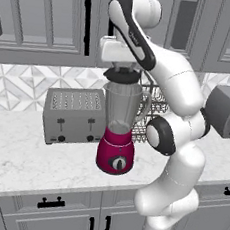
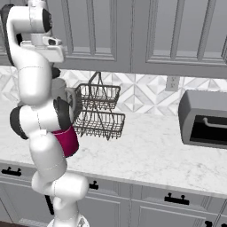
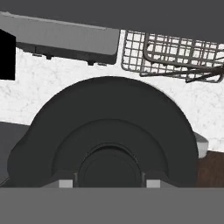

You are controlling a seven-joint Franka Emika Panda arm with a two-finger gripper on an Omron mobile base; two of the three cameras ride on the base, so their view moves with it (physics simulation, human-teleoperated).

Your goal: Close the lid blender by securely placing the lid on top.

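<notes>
We see the blender [image 1: 118,132] standing upright on the marble table [image 1: 16,162], near its front edge, just right of the silver toaster [image 1: 74,115]. Its magenta base with the dark dial faces the left base camera; the clear grey jar rises above it, handle on the right side. In the right base view only a part of the magenta base [image 2: 67,141] shows past the arm.

The lid [image 1: 122,76] sits at the jar's rim, directly under the tool [image 1: 123,67]. From the left base view we cannot tell whether the lid rests fully on the rim or hangs just above it; it looks level and centred over the jar.

In the hand view the lid [image 3: 109,140] appears as a large dark round disc with a raised centre, close below the camera. The two fingertips [image 3: 65,183] stand on either side of the raised centre, touching or nearly touching it. We read the tool as clamped on the lid's centre knob, though the contact itself is small in the frame.

Behind the blender a two-tier wire rack [image 2: 99,111] stands on the table against the tiled wall. A dark grey appliance [image 2: 206,119] with an open front sits further right, well apart from the blender.
</notes>
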